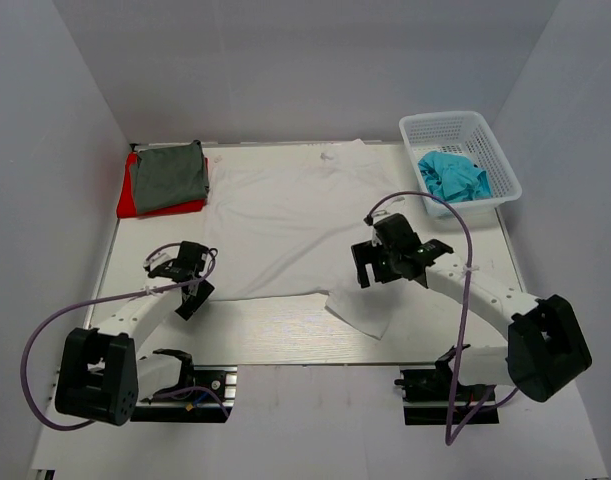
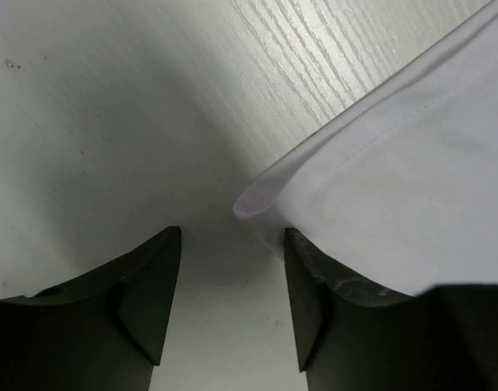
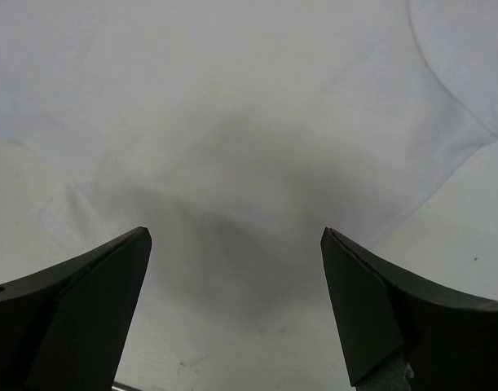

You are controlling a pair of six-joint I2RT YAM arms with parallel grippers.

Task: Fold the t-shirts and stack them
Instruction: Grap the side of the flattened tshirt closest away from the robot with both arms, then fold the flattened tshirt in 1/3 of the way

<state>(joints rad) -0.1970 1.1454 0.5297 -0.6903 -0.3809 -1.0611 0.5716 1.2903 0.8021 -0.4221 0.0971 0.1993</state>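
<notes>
We see the white t-shirt (image 1: 285, 215) spread flat across the middle of the tabletop (image 1: 285, 340), its collar toward the right. The dark grey t-shirt (image 1: 168, 172) lies folded on the red t-shirt (image 1: 128, 203) at the far left corner. The teal t-shirt (image 1: 453, 176) sits crumpled in the basket (image 1: 425, 125) at the far right. The left fingers (image 2: 151, 285) stand moderately apart at the white shirt's near left hem. The tip of one finger lies over a corner of the cloth, and nothing is pinched between them. The right fingers (image 3: 102, 285) are spread wide just above the shirt's near right part, holding nothing.
</notes>
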